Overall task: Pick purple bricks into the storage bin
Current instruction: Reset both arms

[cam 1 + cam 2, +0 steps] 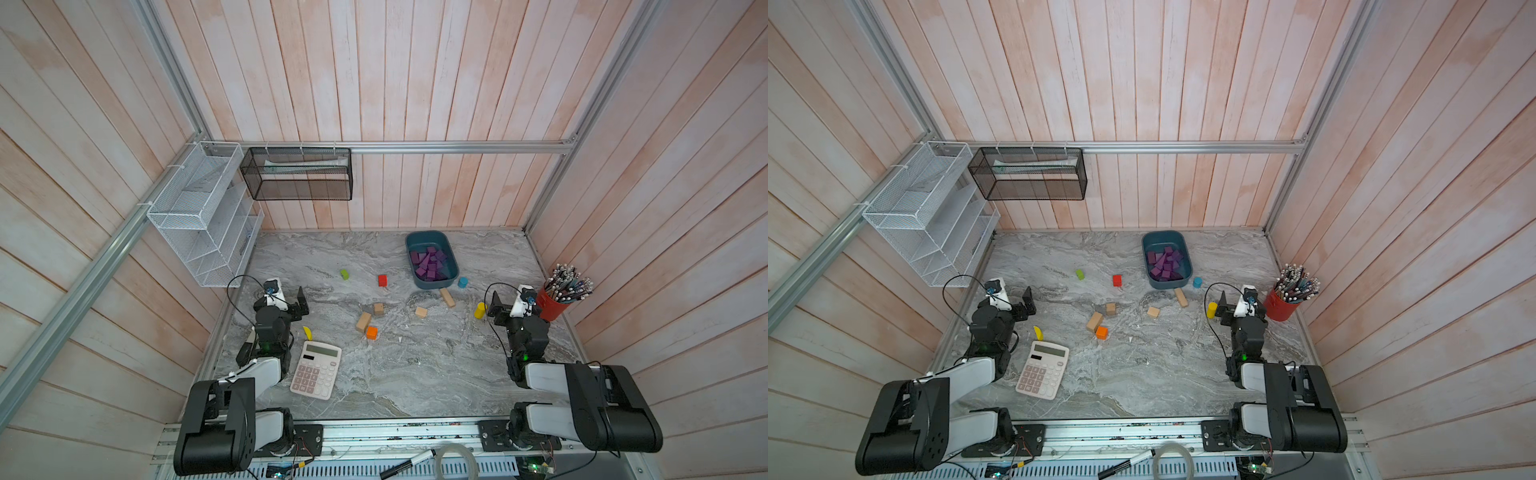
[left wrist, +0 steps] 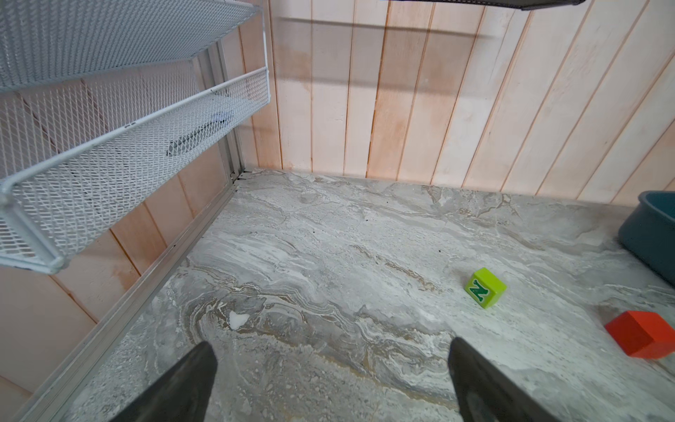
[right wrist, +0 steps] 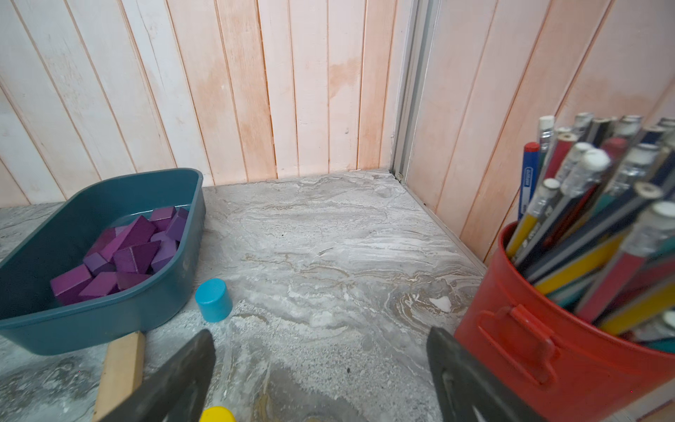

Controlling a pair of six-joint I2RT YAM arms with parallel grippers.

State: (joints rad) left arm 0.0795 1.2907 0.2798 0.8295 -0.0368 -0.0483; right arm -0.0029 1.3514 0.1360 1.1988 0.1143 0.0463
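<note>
Pale pink plank walls (image 1: 415, 83), grey marbled tabletop (image 1: 415, 374), aluminium frame rail (image 1: 457, 147).

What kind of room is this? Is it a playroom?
Probably not a playroom: it looks like a robot practice booth. Wooden plank walls box in a marble-look table, two robot arms are bolted to its front edge, and toy blocks, a calculator and a pencil bucket serve as props.

I see matte painted wood on the purple bricks (image 3: 124, 255), lying in a smooth, faintly glossy plastic storage bin (image 3: 175, 292). The counter (image 3: 328, 255) looks like polished grey marble, perhaps laminate. The red pencil pot (image 3: 511, 347) reads as glossy painted metal; walls are whitewashed planks.
</note>
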